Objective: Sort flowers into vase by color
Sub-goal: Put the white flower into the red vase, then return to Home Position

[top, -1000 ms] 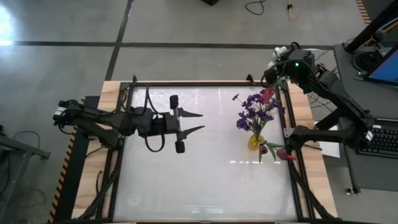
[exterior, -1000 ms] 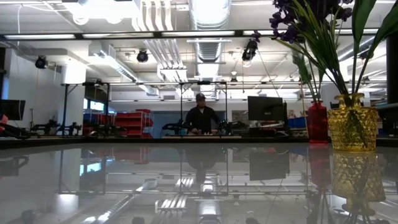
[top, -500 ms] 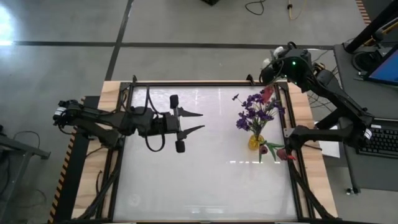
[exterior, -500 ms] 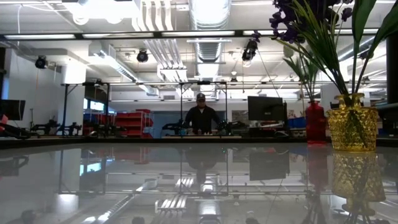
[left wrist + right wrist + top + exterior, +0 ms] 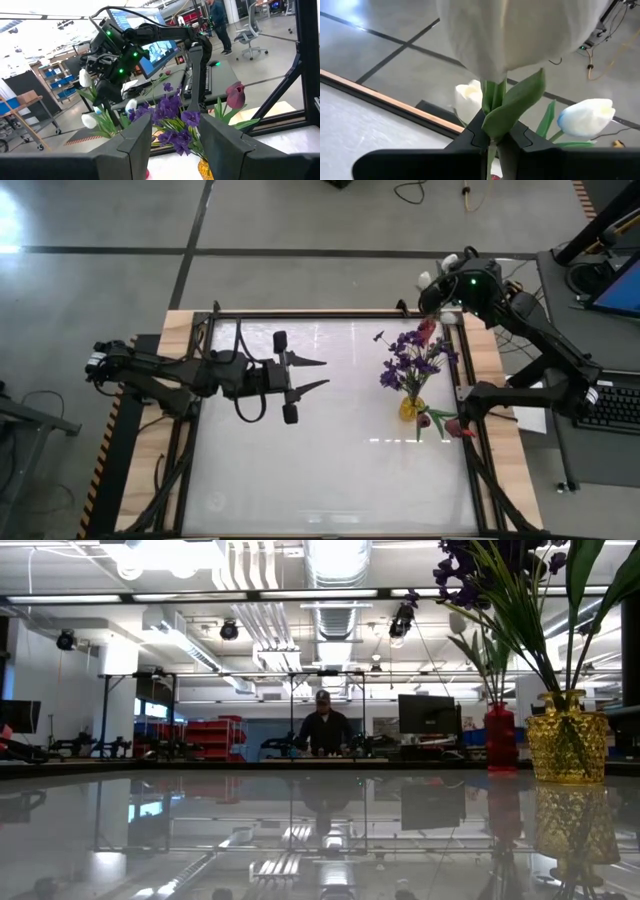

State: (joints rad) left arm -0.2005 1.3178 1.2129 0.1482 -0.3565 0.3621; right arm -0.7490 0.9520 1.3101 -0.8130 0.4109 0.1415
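Note:
My right gripper [image 5: 440,286] is up over the table's far right corner, shut on a white tulip [image 5: 520,30] whose bud fills the right wrist view. Two more white buds [image 5: 468,100] [image 5: 585,117] show just beyond it. The left wrist view shows the same white buds [image 5: 87,80] at that gripper. A yellow glass vase [image 5: 410,408] holds purple sprays [image 5: 408,355]. A red vase [image 5: 500,737] with green stems stands behind it. Dark red buds [image 5: 440,423] stand up on stems by the yellow vase. My left gripper [image 5: 312,376] hovers open near mid-table. My right gripper pinches the white tulip's green stem [image 5: 492,102] just below the bud, with a leaf [image 5: 517,107] beside it, between the two fingers [image 5: 470,135]. The bud stands right past the fingertips. Where the stem's lower end goes is hidden.
A black frame rail [image 5: 330,314] runs along the table's far edge, and another [image 5: 470,440] along the right. The glossy tabletop [image 5: 330,470] is bare in the middle and near part. A person [image 5: 322,730] stands at a bench far behind the table.
My right gripper has drifted slightly toward the table's left with the white tulips. In the low view the red vase and the leaves above it have shifted a little to the left. The left arm has kept still.

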